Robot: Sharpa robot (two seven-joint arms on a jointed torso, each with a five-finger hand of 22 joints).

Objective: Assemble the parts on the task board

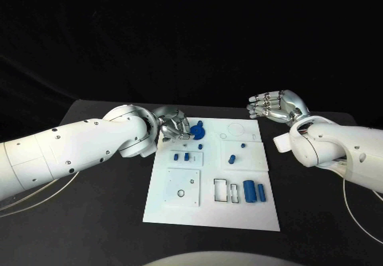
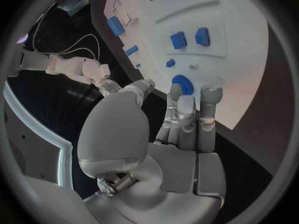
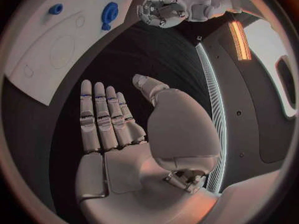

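Observation:
The white task board (image 1: 239, 213) lies in the middle of the black table. A round blue disc (image 1: 197, 132) (image 2: 182, 83) (image 3: 109, 12) sits near the board's far left corner. My left hand (image 1: 170, 126) (image 2: 181, 122) hovers beside the disc with bent fingers, and its fingertips (image 2: 211, 95) stop just short of it; it holds nothing. Two blue blocks (image 1: 180, 157) (image 2: 189, 38) stand on a raised plate nearer me. My right hand (image 1: 275, 106) (image 3: 118, 129) hangs empty off the board's far right corner, fingers straight.
A small blue peg (image 1: 231, 159) stands mid-board. Two blue cylinders (image 1: 254, 192) lie beside two rectangular slots (image 1: 226, 190) at the near right. A square plate (image 1: 184, 187) with a hole sits at the near left. Cables trail along the table's left and right sides.

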